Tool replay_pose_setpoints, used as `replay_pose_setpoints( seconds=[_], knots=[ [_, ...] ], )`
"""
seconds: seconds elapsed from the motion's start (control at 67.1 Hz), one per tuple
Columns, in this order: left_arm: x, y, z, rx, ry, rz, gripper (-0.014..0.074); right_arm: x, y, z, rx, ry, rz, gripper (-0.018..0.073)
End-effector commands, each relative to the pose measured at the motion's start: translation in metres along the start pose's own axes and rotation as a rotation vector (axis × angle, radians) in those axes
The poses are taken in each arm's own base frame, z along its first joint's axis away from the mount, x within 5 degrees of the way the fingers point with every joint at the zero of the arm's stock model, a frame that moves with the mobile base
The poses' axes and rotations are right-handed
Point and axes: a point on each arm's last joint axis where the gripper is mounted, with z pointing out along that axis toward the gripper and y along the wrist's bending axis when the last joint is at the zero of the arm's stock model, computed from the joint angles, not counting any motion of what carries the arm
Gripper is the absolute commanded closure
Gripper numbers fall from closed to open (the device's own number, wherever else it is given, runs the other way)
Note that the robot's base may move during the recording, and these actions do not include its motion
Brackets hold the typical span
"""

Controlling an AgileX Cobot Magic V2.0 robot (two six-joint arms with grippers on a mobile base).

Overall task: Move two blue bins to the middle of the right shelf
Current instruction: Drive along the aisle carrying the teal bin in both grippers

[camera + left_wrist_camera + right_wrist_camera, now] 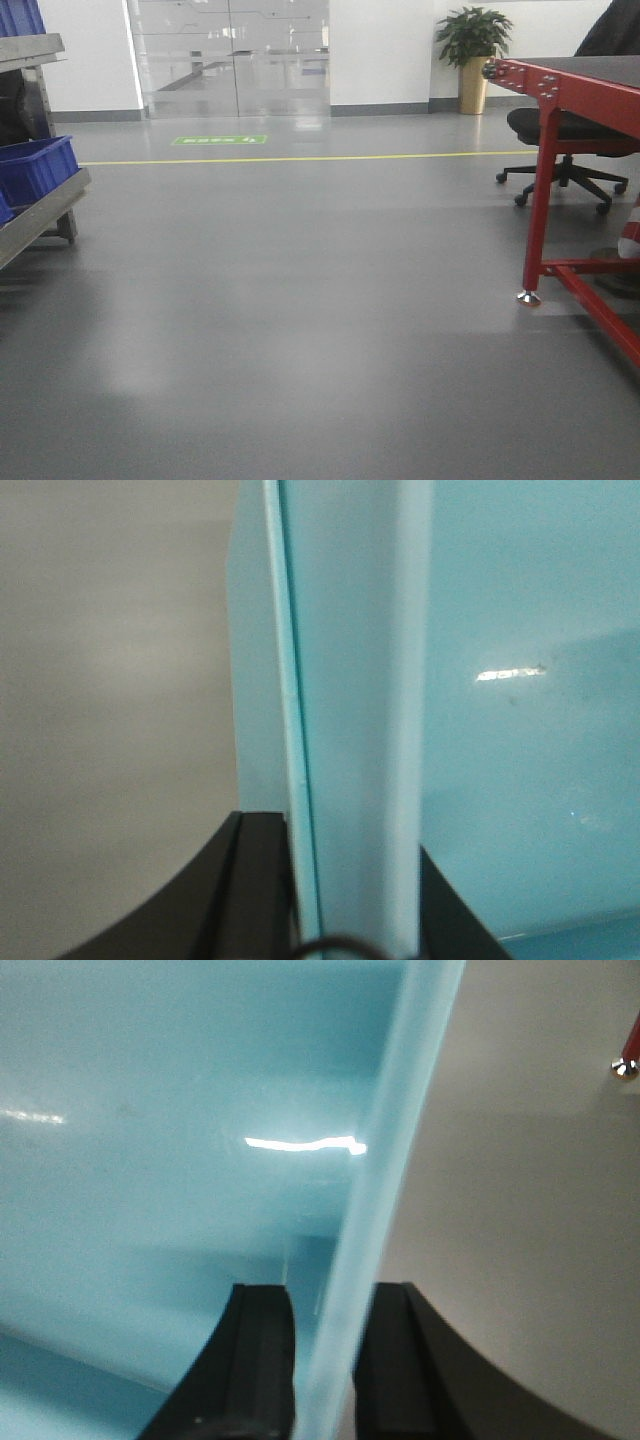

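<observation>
1. Left gripper: black fingers clamped on the side wall of a pale blue bin, one finger on each face.
2. Right gripper: closed likewise on a pale blue bin wall.
3. Grey floor, bare ahead.
4. Red-framed table at the right; steel rack at the left, carrying a dark blue crate.
5. Farthest: office chair, potted plant, glass doors.

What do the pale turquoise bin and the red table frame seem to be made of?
The turquoise bin is likely smooth, glossy plastic: its wall carries sharp light glints and ends in a thin moulded rim. The red table frame is probably painted metal: it has an even red coat, bolts at the corner, and a shiny bare foot.
</observation>
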Motion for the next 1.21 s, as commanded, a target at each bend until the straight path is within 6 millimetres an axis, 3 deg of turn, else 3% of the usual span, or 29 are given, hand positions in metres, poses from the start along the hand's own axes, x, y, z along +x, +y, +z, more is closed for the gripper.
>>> replay_pose_setpoints(
  seconds=[0.0, 1.192],
  knots=[
    [-0.0209, -0.0086, -0.0191, 0.083, -0.192, -0.055, 0.0707, -0.0072, -0.0001, -0.0069, 0.001, -0.072, -0.013, 0.0713],
    [-0.0208, -0.0086, -0.0181, 0.083, -0.19, -0.055, 0.0707, -0.0073, -0.0001, -0.0069, 0.001, -0.073, -0.013, 0.0713]
  ],
)
